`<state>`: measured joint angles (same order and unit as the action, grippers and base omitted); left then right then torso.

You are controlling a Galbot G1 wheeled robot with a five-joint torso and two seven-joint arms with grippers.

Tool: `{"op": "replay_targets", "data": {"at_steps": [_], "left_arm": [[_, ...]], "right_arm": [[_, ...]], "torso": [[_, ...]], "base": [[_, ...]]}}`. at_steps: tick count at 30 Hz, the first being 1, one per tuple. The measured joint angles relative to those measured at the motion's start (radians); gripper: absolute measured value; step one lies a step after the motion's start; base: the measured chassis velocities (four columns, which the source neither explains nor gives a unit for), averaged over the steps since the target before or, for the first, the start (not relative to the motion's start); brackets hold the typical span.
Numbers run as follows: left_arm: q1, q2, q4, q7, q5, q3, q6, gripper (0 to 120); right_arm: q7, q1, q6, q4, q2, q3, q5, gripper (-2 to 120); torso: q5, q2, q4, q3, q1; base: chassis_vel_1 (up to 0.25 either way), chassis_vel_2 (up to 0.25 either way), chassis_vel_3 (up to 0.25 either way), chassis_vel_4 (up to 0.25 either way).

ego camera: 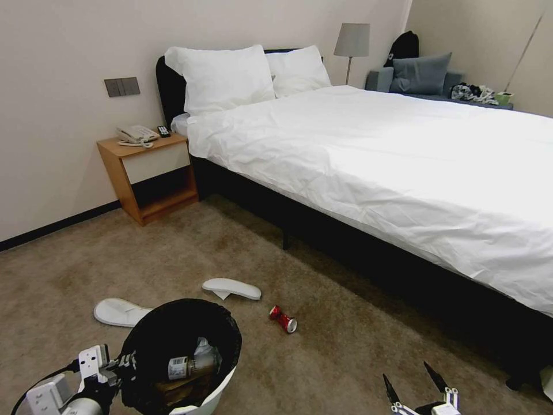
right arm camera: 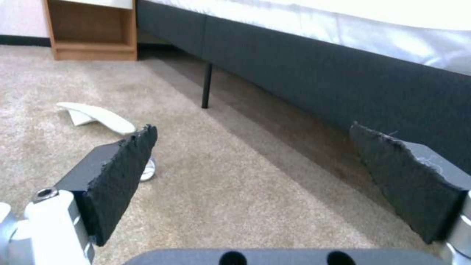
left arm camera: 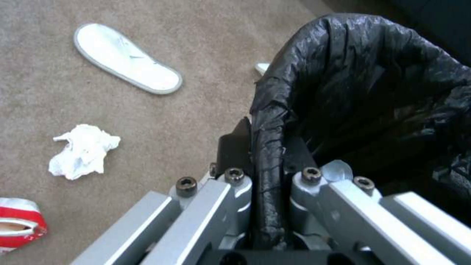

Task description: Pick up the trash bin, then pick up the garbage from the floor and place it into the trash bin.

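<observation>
While we've got the trash bin (ego camera: 190, 351) hanging off our left side, the left gripper (left arm camera: 267, 147) is clamped tight on its rim, one finger (left arm camera: 235, 145) outside and the other inside the black bag liner (left arm camera: 373, 84), with the folded plastic pinched between them. Head view shows the bin tilted toward us, low on the left, and there's already stuff inside: a bottle (ego camera: 187, 366) with a label, some brown paper and something pale and crumpled.

Our right gripper (ego camera: 416, 385) sits low on the right, spread wide with nothing in it. From its wrist cam both dark pads (right arm camera: 123, 173) stand well apart over bare carpet (right arm camera: 235, 191), pointing toward the dark bed frame (right arm camera: 314, 73).

Still on the floor: a red can (ego camera: 283, 319) lying on its side just right of the bin, with its open end facing us. One white slipper (ego camera: 232, 288) is beyond the bin, near the can, with its white strap showing at its edge. The second slipper (ego camera: 120, 312) is to the left of the bin. Left wrist cam also catches a wadded white tissue (left arm camera: 82, 151) and a crushed red-and-white cup (left arm camera: 20, 224) on the carpet beside the bin.

Behind it all is the bed (ego camera: 403, 155) with white sheets and a wooden nightstand (ego camera: 148, 176) with a phone (ego camera: 136, 135) on top.
</observation>
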<state>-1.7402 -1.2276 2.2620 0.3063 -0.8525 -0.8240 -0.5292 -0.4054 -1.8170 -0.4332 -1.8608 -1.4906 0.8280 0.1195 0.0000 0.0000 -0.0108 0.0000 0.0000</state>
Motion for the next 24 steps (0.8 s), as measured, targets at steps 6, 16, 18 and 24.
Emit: {"op": "replay_targets", "data": {"at_steps": [6, 16, 18, 24], "left_arm": [[-0.001, 0.001, 0.0, 0.0, 0.0, 0.0, 0.0, 4], [-0.001, 0.0, 0.0, 0.0, 0.0, 0.0, 0.0, 4], [-0.001, 0.0, 0.0, 0.0, 0.0, 0.0, 0.0, 4], [-0.002, -0.001, 0.001, 0.0, 0.001, 0.0, 0.0, 4]], "right_arm": [[-0.001, 0.002, 0.0, 0.0, -0.003, 0.0, 0.0, 100], [-0.001, 0.006, 0.002, 0.003, -0.003, 0.002, 0.001, 100], [-0.002, 0.006, 0.002, 0.004, -0.003, 0.002, 0.002, 100], [-0.003, 0.007, 0.002, 0.005, -0.003, 0.003, 0.002, 100]], "torso": [[0.0, 0.0, 0.0, 0.0, 0.0], [0.0, 0.0, 0.0, 0.0, 0.0], [0.0, 0.0, 0.0, 0.0, 0.0], [0.0, 0.0, 0.0, 0.0, 0.0]], "base": [[0.0, 0.0, 0.0, 0.0], [0.0, 0.0, 0.0, 0.0], [0.0, 0.0, 0.0, 0.0], [0.0, 0.0, 0.0, 0.0]]}}
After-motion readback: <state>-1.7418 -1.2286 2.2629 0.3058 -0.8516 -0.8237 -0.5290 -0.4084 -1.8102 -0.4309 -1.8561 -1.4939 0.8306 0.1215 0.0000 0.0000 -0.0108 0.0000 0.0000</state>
